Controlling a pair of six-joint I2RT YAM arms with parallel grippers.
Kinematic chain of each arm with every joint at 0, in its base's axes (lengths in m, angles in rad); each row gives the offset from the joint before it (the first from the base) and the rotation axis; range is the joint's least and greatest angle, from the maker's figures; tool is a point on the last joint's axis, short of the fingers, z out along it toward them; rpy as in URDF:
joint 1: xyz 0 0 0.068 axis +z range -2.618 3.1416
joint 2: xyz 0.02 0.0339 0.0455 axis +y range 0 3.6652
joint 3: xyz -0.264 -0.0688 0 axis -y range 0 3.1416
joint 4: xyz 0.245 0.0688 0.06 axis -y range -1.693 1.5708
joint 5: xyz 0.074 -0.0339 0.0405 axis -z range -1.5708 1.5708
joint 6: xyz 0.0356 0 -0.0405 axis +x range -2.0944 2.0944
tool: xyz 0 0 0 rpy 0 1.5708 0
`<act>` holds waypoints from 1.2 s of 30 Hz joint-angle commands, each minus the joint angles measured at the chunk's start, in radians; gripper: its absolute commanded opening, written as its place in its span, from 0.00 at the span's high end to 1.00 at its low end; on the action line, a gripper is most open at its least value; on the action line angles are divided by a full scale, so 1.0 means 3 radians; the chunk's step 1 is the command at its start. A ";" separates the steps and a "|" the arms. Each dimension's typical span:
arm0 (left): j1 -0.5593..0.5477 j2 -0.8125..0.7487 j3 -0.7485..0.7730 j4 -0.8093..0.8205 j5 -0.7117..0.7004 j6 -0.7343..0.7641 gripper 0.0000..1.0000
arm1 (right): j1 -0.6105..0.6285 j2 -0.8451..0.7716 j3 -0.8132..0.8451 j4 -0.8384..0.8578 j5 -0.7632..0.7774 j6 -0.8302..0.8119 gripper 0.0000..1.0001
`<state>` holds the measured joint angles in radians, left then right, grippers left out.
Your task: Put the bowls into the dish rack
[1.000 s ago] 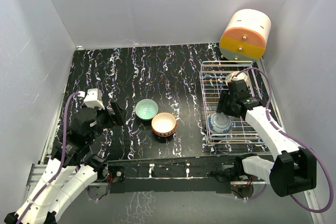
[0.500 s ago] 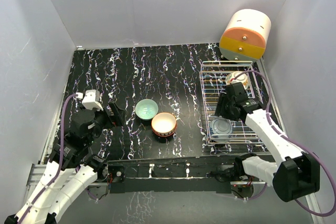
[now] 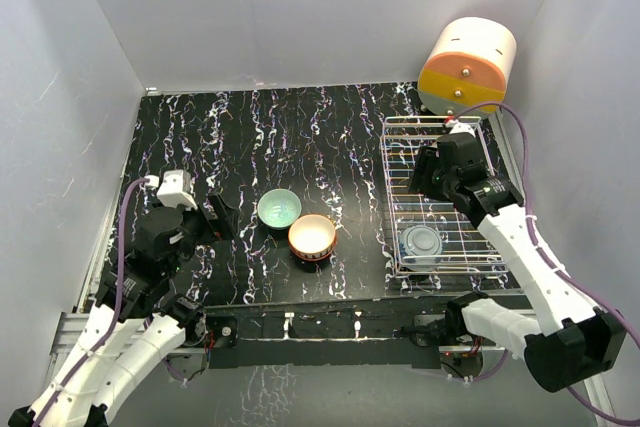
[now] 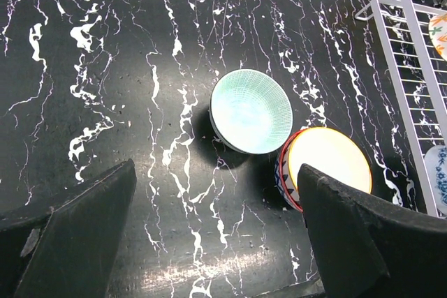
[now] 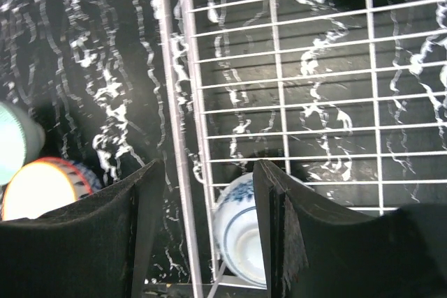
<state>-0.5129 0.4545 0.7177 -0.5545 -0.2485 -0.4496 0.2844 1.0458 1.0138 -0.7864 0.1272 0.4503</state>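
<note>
Top external: right claw (image 3: pixel 428 179) withdrew from blue-and-white bowl (image 3: pixel 424 243).

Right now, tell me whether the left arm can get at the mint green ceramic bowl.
Probably yes. The mint green bowl lies in the open just ahead of the left arm's spread fingers, nothing between; the red-orange ceramic bowl crowds one side.
</note>
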 commanded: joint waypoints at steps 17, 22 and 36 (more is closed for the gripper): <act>-0.0012 0.0170 0.0463 -0.0251 -0.0506 -0.0116 0.03 | 0.2314 0.0830 0.0668 0.0765 0.0285 -0.0041 0.44; -0.0012 0.0094 0.0483 -0.0309 -0.0632 -0.0160 0.03 | 0.2808 0.1079 0.0554 0.0908 0.0304 -0.0045 0.44; -0.0011 -0.0087 0.0556 -0.0439 -0.0828 -0.0229 0.03 | 0.2872 0.1689 0.0469 0.1353 -0.0266 -0.0392 0.48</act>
<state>-0.5129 0.4423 0.8551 -0.6643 -0.4690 -0.5110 1.1469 1.5112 1.1164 -0.4583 0.0818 0.3950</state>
